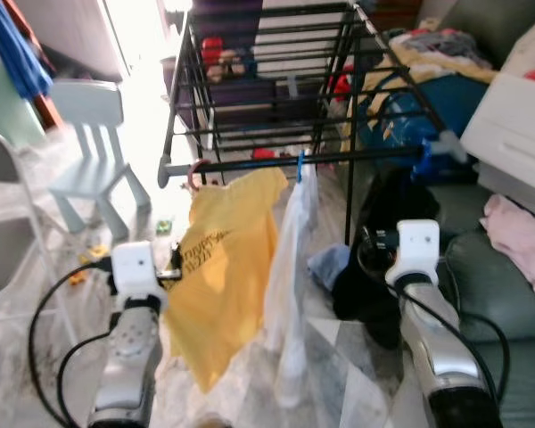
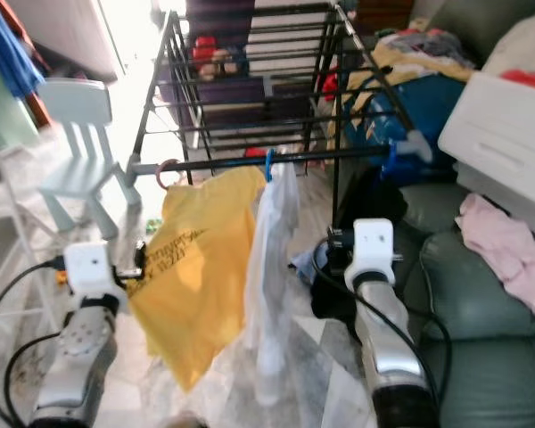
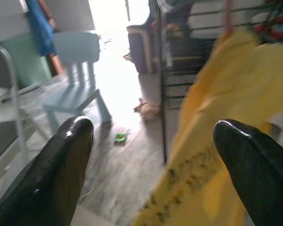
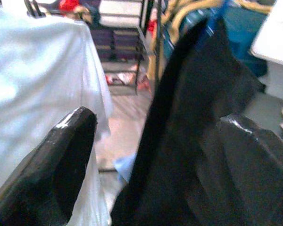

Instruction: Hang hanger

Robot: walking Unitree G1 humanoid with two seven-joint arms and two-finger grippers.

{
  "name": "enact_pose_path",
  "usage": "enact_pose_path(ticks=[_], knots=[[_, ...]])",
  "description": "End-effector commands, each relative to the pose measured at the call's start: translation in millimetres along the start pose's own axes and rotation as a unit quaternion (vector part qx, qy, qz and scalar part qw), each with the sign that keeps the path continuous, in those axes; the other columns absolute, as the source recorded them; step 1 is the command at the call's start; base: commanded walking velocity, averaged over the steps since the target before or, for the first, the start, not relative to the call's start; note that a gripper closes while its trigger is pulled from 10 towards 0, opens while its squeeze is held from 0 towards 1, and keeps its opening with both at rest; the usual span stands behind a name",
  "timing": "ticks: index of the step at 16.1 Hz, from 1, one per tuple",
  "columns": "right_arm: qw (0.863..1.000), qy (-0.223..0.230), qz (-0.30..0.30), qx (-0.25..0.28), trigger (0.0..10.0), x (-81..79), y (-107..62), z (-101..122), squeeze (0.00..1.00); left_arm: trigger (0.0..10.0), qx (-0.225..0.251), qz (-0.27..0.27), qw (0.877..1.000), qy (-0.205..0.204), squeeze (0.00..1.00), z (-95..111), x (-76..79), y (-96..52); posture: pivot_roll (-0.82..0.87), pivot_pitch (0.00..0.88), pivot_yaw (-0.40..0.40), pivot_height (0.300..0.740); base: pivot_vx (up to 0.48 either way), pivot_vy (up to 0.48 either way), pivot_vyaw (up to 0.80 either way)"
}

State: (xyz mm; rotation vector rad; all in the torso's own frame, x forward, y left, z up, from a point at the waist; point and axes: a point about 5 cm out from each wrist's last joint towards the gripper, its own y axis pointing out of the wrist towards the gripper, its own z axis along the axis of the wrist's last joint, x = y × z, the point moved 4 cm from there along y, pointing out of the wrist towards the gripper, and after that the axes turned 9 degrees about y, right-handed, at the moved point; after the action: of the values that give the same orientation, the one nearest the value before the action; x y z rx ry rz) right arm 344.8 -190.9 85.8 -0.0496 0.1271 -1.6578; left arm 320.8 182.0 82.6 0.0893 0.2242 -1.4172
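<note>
A black drying rack (image 1: pixel 276 80) stands ahead, its front bar (image 1: pixel 339 158) running across. From that bar hangs a yellow shirt (image 1: pixel 227 267) on a pink hanger (image 1: pixel 194 174). Beside it is a white garment (image 1: pixel 290 259) on a blue hanger (image 1: pixel 300 165), and a black garment (image 1: pixel 383 223) hangs further right. My left gripper (image 3: pixel 153 136) is open and holds nothing; it sits just left of the yellow shirt (image 3: pixel 226 122). My right gripper (image 4: pixel 160 127) is open too, facing the black garment (image 4: pixel 198 117), with the white garment (image 4: pixel 37 66) on one side.
A light blue child's chair (image 1: pixel 94 152) and a grey folding chair (image 1: pixel 9 223) stand on the left. A green sofa (image 1: pixel 490 285) with pink cloth (image 1: pixel 522 236) is on the right, behind it a white box (image 1: pixel 517 125) and piled clothes (image 1: pixel 428 71). Small toys (image 1: pixel 94 259) lie on the floor.
</note>
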Motion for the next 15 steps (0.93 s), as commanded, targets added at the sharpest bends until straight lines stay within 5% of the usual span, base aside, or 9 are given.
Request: enact_pose_path(ticks=[1,6,8,12,15], knots=[[1.0,0.007,0.005,0.01,10.0,-3.4,0.2,6,0.08,10.0,0.0,0.0,1.0,0.01,0.0,1,-4.0,0.6,-0.09,0.0,0.048,0.74,-0.281,0.0,0.0],[1.0,0.01,0.006,0.012,10.0,-1.5,-10.2,4,0.0,10.0,-0.008,-0.02,1.0,0.012,0.0,-7,0.8,-19.8,-0.08,0.0,0.058,0.74,-0.111,0.0,0.0],[1.0,0.018,0.008,-0.008,10.0,4.1,-20.3,-13,0.0,10.0,-0.03,-0.039,0.998,0.032,0.0,-31,3.5,-34.8,-0.09,0.0,0.096,0.74,0.0,0.0,0.0],[1.0,0.001,0.021,-0.005,10.0,8.7,-43.2,-15,0.0,10.0,-0.06,-0.023,0.996,0.054,0.0,-48,-17.5,-59.9,-0.13,0.0,0.117,0.74,0.0,0.0,0.0],[0.999,0.006,0.051,0.001,10.0,1.7,-35.2,-6,0.0,10.0,-0.053,0.0,0.997,0.059,0.0,-44,-30.9,-51.0,-0.12,0.0,0.107,0.74,0.0,0.0,0.0]])
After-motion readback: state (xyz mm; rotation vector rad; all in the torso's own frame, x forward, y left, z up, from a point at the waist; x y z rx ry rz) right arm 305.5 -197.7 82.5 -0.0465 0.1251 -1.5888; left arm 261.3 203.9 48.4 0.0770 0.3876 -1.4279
